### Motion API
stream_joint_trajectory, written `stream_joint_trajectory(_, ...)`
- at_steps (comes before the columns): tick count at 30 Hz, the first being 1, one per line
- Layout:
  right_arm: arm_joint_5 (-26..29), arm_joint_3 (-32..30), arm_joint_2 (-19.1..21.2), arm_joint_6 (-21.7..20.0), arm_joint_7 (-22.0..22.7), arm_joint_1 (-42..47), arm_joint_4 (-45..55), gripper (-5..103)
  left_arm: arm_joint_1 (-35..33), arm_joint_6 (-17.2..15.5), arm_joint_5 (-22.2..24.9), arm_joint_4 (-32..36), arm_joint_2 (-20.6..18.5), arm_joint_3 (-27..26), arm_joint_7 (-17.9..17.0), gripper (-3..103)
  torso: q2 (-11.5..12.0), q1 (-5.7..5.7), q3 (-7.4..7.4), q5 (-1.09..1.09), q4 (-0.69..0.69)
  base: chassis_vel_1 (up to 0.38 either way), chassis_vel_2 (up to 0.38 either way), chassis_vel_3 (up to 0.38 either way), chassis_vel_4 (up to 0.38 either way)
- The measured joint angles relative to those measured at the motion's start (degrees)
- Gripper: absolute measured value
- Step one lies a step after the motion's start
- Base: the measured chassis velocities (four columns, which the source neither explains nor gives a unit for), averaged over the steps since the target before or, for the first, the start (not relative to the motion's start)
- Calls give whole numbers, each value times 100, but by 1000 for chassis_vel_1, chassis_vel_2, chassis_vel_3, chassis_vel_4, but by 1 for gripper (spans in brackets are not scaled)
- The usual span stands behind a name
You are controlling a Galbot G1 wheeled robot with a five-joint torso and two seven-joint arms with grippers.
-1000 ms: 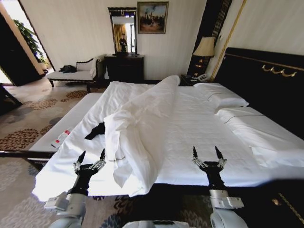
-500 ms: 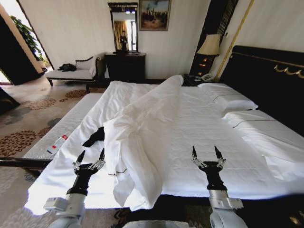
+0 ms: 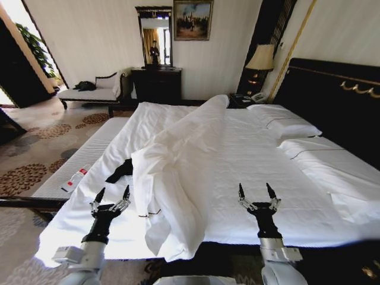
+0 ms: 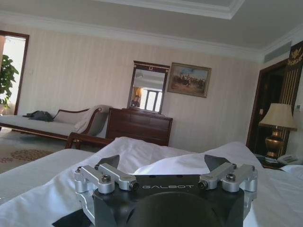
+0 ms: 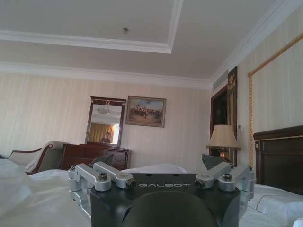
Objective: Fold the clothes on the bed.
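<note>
The clothes, a small black garment, lie crumpled on the bed near its left side, partly tucked under the bunched white duvet. A dark scrap of the clothes shows in the left wrist view below the gripper body. My left gripper hovers open over the bed's near left corner, a little short of the clothes. My right gripper stands open over the bed's near edge, to the right of the duvet. Both hold nothing.
A narrow white bench runs along the bed's left side with a small white and red item on it. A chaise, a dark dresser with mirror and a lamp stand at the far wall. Pillows lie by the headboard.
The whole view has shifted slightly, so the camera has moved a little toward the bed. Both grippers stay open in the same pose.
</note>
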State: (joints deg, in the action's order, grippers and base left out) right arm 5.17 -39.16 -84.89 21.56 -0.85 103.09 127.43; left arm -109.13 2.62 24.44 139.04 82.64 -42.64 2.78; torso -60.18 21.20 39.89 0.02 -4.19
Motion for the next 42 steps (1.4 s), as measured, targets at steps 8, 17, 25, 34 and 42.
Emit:
stream_joint_trajectory(8, -23, 20, -14, 0, -2, -6, -10, 100, -9, -2, 2, 0, -20, -31, -10, 100, -1, -1, -1, -4, 0, 134, 107, -115, -89)
stream_joint_trajectory(17, 715, 250, 285, -144, 126, -251, -76, 100, 49, 7, 123, 13, -63, -307, -66, 100, 0, -1, 0, 0, -1, 1, 1, -2, -5)
stream_joint_trajectory(25, 4214, 1120, 916, -1029, 885, -1295, -13, 100, 170, -27, 588, -112, -139, -1041, -118, 100, 0, -1, 0, -3, 1, 0, 0, 0, 0)
stream_joint_trajectory(34, 6289, 1885, 1066, -1675, 1531, -2762, -549, 100, 191, -162, 906, -240, -204, -1846, -208, 100, 0, -1, 0, -2, 0, 0, 0, 0, 0)
stream_joint_trajectory(42, 7854, 2582, 980, -2824, 2908, -4485, -1206, 100, 153, -356, 876, -121, -78, -1810, -198, 100, 0, 0, 0, -3, 0, 0, 0, 0, 0)
